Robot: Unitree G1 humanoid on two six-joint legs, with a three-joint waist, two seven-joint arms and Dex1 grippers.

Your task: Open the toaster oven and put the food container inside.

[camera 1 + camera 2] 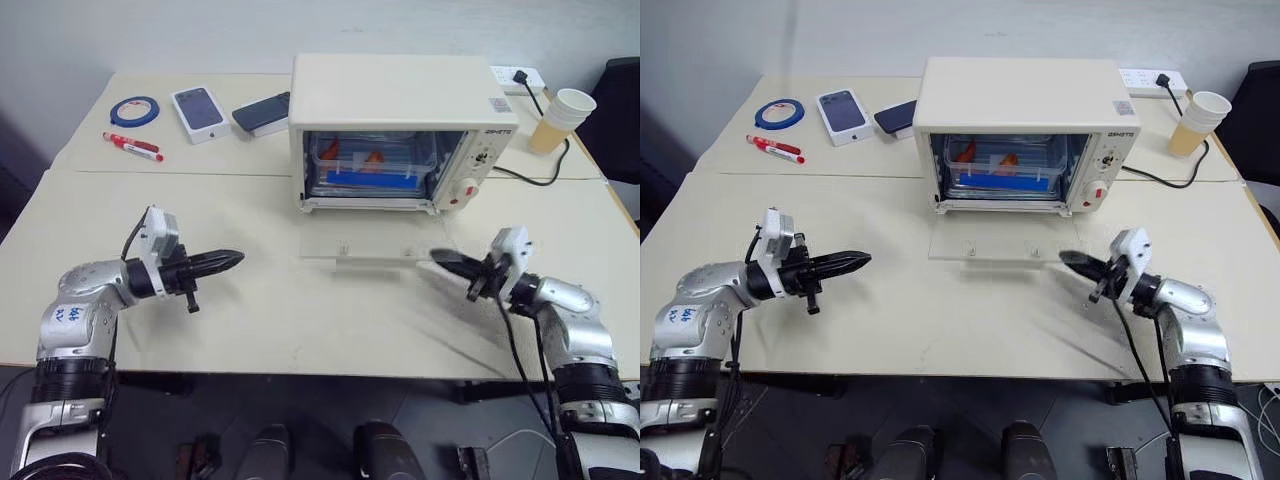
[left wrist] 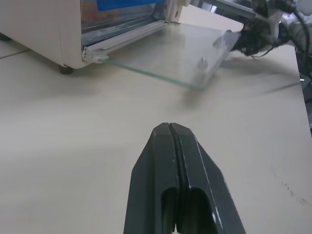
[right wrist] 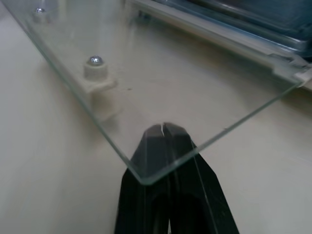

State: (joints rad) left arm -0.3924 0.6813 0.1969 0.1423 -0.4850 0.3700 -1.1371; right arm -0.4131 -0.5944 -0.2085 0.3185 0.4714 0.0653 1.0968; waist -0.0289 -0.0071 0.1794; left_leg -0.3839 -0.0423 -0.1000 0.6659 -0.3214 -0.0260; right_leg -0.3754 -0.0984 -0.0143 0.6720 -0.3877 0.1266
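Risk: right gripper (image 1: 447, 260) tip sits just under the corner of the lowered clear glass door (image 1: 375, 245); lifting there could knock the door upward or chip the glass.
Risk cause: black fingers pointing level toward the door edge with almost no gap.
Left gripper (image 1: 228, 260): fingers pressed together, holding nothing, well left of the door above the table (image 1: 280, 330).
Right gripper: fingers closed, empty.
Container: clear plastic lidded food container (image 1: 365, 165) with blue clips already rests inside the cream-white boxy toaster oven (image 1: 400, 95), beyond both grippers.
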